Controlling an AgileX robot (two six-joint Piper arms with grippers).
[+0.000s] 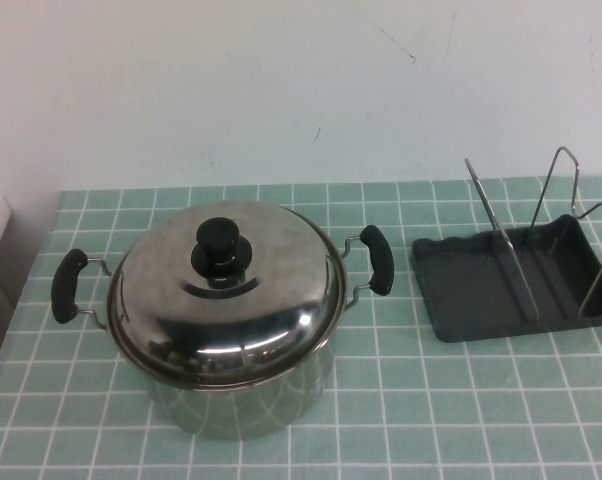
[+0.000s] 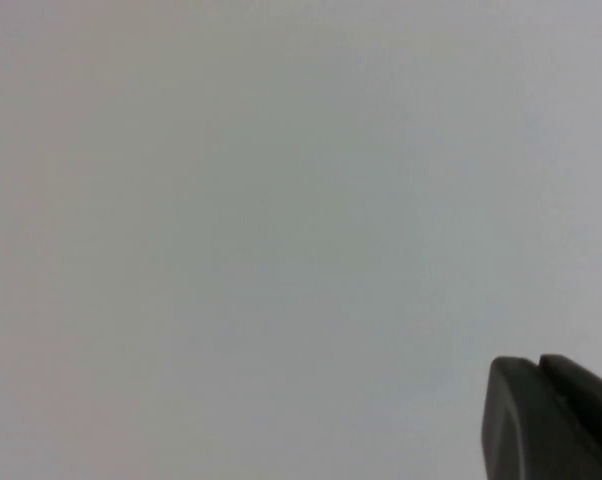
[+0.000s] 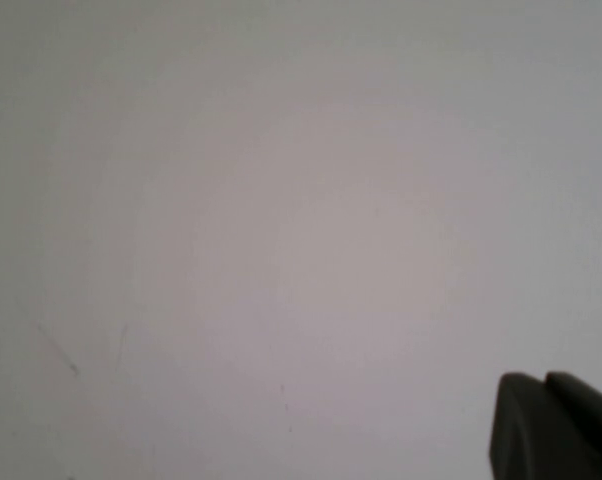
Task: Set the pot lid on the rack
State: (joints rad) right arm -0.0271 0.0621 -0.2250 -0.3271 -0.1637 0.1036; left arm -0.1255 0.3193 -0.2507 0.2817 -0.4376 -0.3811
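The shiny domed pot lid (image 1: 251, 300) with its black knob (image 1: 219, 245) sits on the steel pot (image 1: 236, 405) at the left-centre of the table in the high view. The rack (image 1: 511, 280), wire loops on a dark grey tray, stands empty at the right. Neither gripper shows in the high view. My left gripper (image 2: 538, 362) shows only in the left wrist view, its two dark fingertips together, facing a blank white wall. My right gripper (image 3: 544, 378) shows only in the right wrist view, its fingertips together, facing the same wall. Both hold nothing.
The pot has two black side handles, one on the left (image 1: 67, 285) and one on the right (image 1: 377, 258). The table wears a green tiled cloth (image 1: 431, 400). A white wall (image 1: 281, 90) stands behind. A gap of cloth lies between pot and rack.
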